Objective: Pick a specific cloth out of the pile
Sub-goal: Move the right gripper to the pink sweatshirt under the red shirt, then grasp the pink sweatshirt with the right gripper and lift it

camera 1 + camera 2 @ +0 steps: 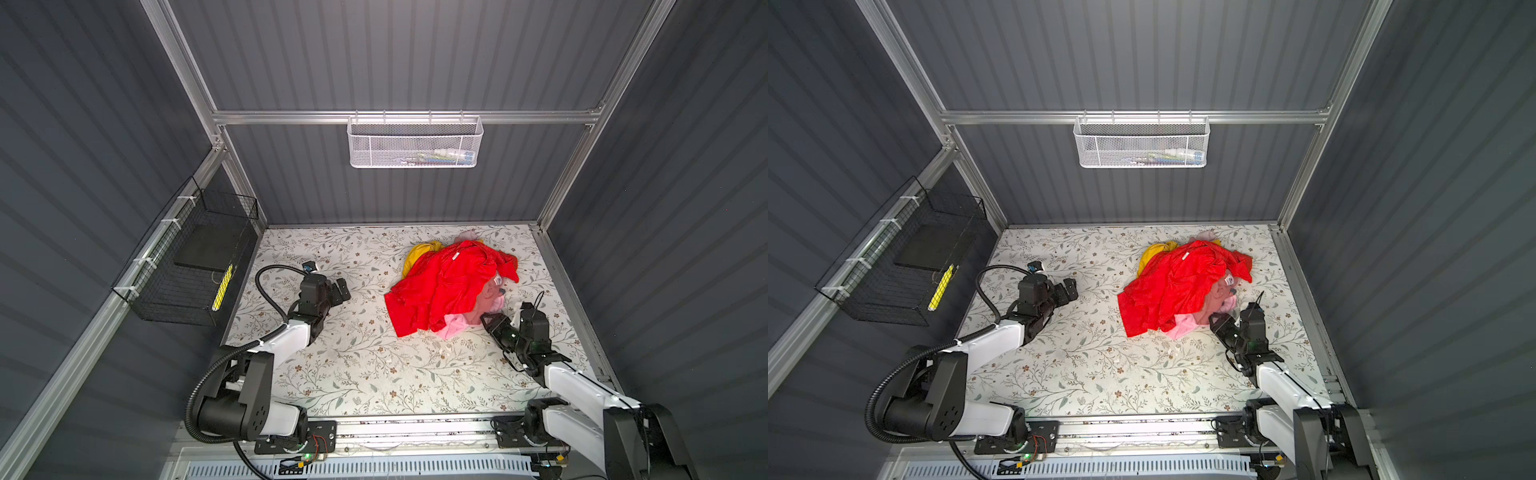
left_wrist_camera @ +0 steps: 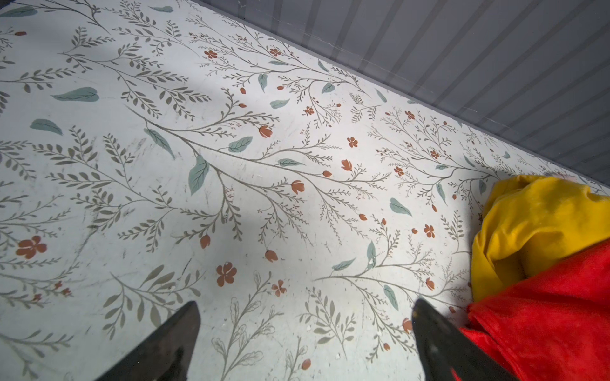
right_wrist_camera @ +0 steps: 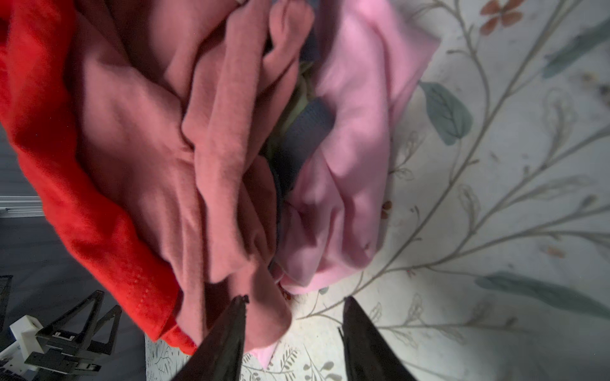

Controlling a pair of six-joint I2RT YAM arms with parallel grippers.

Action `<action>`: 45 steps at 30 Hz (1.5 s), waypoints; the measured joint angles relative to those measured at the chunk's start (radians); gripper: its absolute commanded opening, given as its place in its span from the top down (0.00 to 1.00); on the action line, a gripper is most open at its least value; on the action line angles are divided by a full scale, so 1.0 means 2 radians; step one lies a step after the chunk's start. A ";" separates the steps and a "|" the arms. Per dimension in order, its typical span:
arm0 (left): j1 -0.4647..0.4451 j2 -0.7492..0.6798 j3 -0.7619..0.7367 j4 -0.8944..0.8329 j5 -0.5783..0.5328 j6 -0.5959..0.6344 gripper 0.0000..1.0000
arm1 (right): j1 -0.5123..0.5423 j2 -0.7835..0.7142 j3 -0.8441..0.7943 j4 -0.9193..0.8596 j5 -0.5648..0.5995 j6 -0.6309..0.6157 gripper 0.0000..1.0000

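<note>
The cloth to pick, a small dusty salmon-pink garment of soft fleecy fabric (image 3: pixel 214 158), lies at the near right edge of the pile (image 1: pixel 449 278) of mixed garments on the white floral-printed surface (image 1: pixel 353 365). It is partly under the large bright red garment (image 3: pixel 82 204) and it touches the lighter pink cloth (image 3: pixel 356 148), with a grey-blue ribbed band (image 3: pixel 310 128) showing between them. I judge it light, limp and not slippery. It will probably stretch and drag its neighbours if it is pulled low. The best place to take it seems to be the thick free fold nearest to the right hand (image 3: pixel 295 300), away from the red hem. This hand is partly open, with one finger at that fold and nothing pinched yet. The left hand (image 2: pixel 307 303) is fully released over the bare surface, beside the pile.
</note>
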 measured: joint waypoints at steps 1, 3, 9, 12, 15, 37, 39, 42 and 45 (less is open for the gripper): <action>0.000 0.000 0.000 0.000 0.000 0.000 0.00 | 0.001 0.006 0.002 0.007 -0.002 0.000 0.54; 0.000 0.000 0.000 0.000 0.000 0.000 0.00 | 0.003 0.016 0.007 0.017 -0.005 0.000 0.55; 0.000 0.000 0.000 0.000 0.000 0.000 0.00 | 0.011 0.056 0.025 0.050 -0.009 0.000 0.60; 0.000 0.000 0.000 -0.001 0.000 0.000 0.00 | 0.015 0.076 0.032 0.061 -0.011 0.000 0.61; 0.000 0.000 0.000 -0.003 0.000 0.000 0.00 | 0.017 0.093 0.040 0.069 -0.011 -0.001 0.67; -0.002 0.000 0.000 -0.007 -0.001 0.000 0.00 | 0.036 -0.032 0.050 0.019 0.027 -0.041 1.00; -0.002 0.000 0.000 -0.007 -0.001 0.000 0.00 | 0.039 -0.048 0.056 0.006 0.031 -0.046 1.00; -0.002 -0.001 0.000 -0.007 -0.001 0.000 0.00 | 0.039 -0.073 0.065 -0.009 0.035 -0.055 1.00; -0.003 -0.002 0.000 -0.008 -0.001 0.002 0.00 | 0.041 -0.099 0.075 -0.024 0.038 -0.062 1.00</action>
